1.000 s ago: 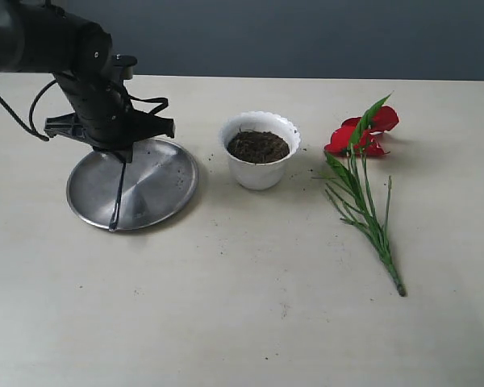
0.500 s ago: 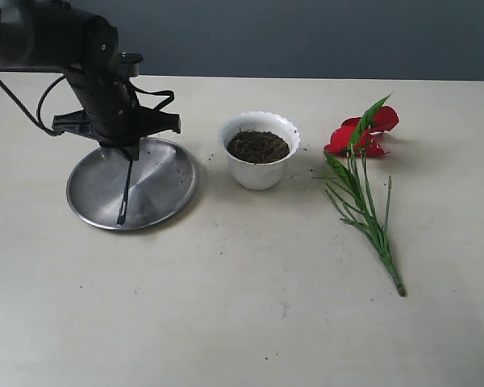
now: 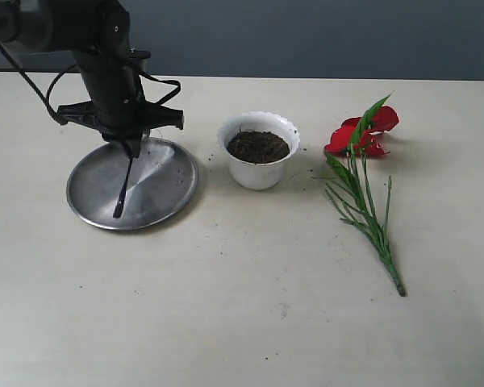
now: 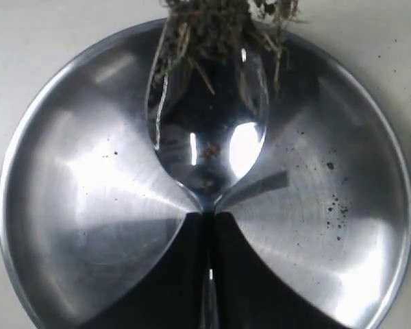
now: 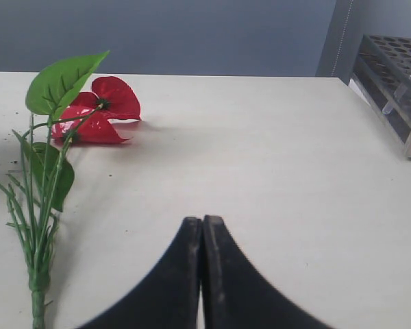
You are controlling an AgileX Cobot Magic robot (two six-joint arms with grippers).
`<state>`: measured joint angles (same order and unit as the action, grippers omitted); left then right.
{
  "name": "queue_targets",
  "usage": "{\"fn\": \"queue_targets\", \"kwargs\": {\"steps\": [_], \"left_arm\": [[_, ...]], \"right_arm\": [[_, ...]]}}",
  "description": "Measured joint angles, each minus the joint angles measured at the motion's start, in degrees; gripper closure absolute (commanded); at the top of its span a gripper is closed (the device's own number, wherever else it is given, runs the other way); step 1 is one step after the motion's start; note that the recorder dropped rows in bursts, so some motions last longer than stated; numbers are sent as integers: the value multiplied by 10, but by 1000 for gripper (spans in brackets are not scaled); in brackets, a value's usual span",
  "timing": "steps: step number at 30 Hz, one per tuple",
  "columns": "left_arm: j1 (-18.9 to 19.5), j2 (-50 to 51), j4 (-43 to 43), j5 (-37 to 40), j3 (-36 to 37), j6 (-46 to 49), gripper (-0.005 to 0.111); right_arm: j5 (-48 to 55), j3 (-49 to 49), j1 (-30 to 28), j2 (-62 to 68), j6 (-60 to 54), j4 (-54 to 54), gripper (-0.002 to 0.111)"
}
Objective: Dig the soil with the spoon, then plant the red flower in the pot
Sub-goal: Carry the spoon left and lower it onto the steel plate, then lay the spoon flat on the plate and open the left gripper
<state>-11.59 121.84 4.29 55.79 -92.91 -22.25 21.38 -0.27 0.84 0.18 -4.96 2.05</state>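
Observation:
My left gripper [image 3: 131, 148] hangs over the steel plate and is shut on the handle of the spoon [image 3: 123, 190], which points down at the plate. In the left wrist view the gripper [image 4: 209, 221] pinches the neck of the shiny spoon [image 4: 209, 130], and a clump of brown soil [image 4: 222, 24] sits on its tip. The white pot [image 3: 259, 171] stands in the middle of the table, filled with dark soil [image 3: 258, 146]. The red flower [image 3: 365, 133] lies flat to the right of the pot. My right gripper [image 5: 203, 223] is shut and empty, held off to the side, out of the exterior view.
The round steel plate [image 3: 163, 179] lies left of the pot, with a few soil specks on the plate [image 4: 335, 205]. Crumbs of soil dot the table around the pot. A test-tube rack [image 5: 397, 82] stands at the table's edge in the right wrist view.
The left arm has shifted right and risen a little over the plate. The spoon it holds has moved with it, its tip now further inside the plate. The right gripper has not moved.

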Motion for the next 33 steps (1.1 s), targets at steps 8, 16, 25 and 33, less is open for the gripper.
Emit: {"fn": "queue_targets", "kwargs": {"steps": [8,16,25,33], "left_arm": [[0,35,-1,32,-24,2,106],[0,58,-9,34,-24,2,106],[0,70,-9,28,-31,2,106],[0,70,-3,21,-51,2,106]], "right_arm": [[0,0,0,0,0,0,108],[0,0,0,0,0,0,108],[0,0,0,0,0,0,108],[0,0,0,0,0,0,108]]}}
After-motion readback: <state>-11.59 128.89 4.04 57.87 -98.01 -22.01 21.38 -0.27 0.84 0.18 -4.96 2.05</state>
